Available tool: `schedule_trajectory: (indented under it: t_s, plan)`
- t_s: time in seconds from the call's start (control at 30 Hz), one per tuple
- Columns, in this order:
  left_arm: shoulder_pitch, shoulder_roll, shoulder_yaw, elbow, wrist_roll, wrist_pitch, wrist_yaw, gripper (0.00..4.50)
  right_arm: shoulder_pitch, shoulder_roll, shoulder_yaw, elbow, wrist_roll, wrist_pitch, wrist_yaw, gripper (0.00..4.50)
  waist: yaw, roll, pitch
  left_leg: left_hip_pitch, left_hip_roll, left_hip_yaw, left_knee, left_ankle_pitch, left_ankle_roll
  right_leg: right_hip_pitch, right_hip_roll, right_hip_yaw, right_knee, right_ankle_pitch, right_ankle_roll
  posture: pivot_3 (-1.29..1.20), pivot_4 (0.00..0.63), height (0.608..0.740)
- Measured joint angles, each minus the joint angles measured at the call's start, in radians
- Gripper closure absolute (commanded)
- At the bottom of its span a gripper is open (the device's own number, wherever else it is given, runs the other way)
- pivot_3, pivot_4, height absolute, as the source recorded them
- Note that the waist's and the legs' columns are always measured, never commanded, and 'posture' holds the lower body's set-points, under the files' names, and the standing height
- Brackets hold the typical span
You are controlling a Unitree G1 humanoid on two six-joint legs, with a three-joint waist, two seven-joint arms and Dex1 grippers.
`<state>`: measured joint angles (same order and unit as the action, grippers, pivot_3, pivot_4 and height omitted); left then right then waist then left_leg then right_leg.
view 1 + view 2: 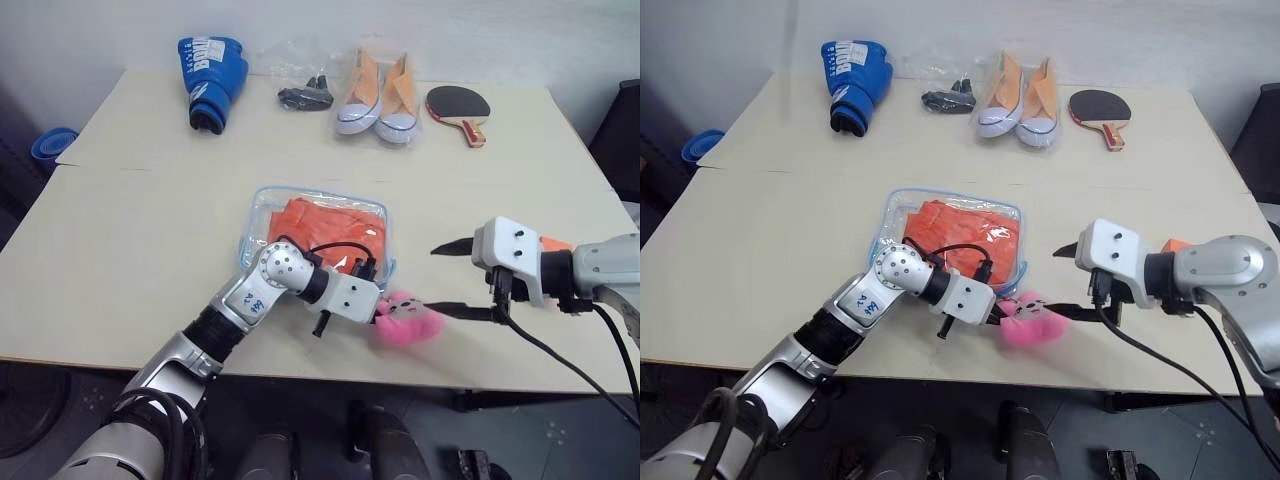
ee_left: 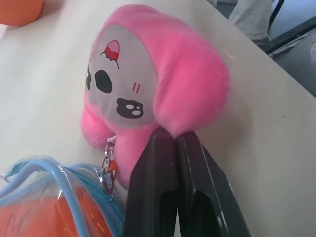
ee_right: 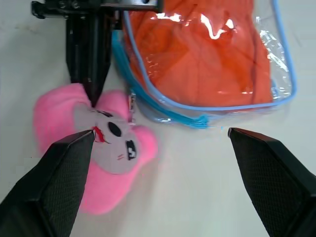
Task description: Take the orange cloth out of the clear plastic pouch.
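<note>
**Cloth still inside the pouch, left fingers pinched on the pink charm**

A pale beige rectangular tabletop carries everything; a seam runs across it partway back. Behind it stands a plain light wall, and dark floor shows below the near edge. A blue round container sits on the floor off the table's far left corner.

Along the far edge lie one blue boxing glove with white lettering, one thin crinkled clear bag holding black items, one pair of orange and white sneakers, which makes two shoes, and one table tennis paddle with a dark face and wooden handle. A small orange block peeks out just behind the right arm.

Nearer the front, at the middle, lies one flat clear plastic pouch with light blue trim. The one bright orange wrinkled cloth is inside it, filling most of it. One pink plush charm with a grey printed face hangs from the pouch's near corner by a small metal clasp and rests on the table beside it.

Two grippers are in view. The left gripper has its black fingers pressed together, nipping the charm's lower edge. The right gripper hovers above the charm and pouch corner with its fingers spread wide, gripping nothing.
</note>
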<state>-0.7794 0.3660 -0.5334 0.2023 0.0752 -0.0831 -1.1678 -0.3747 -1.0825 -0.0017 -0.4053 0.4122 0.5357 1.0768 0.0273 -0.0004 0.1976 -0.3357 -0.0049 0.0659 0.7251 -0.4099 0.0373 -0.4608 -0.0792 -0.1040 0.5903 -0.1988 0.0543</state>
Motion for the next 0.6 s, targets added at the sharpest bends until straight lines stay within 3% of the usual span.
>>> schedule_trajectory:
  t_s: [0.27,0.6]
  plan:
    - [0.004,0.184,0.125,-0.048,-0.167,-0.001,-0.216,4.48,-0.130,0.134,0.199,0.175,-0.235,-0.218,-0.006,0.00,-0.006,0.000,0.000,0.000,0.000,0.001,0.000,0.000,-0.001,-0.001,0.001,0.000,0.001,0.000,-0.001,0.00,0.150,0.740]
    - [0.007,0.181,0.141,-0.081,-0.190,0.021,-0.237,4.48,-0.239,0.340,0.315,0.366,-0.390,-0.388,-0.019,0.00,-0.004,0.000,0.000,-0.001,-0.001,0.001,0.001,0.001,0.000,-0.001,0.003,-0.003,0.001,0.000,0.000,0.00,0.150,0.740]
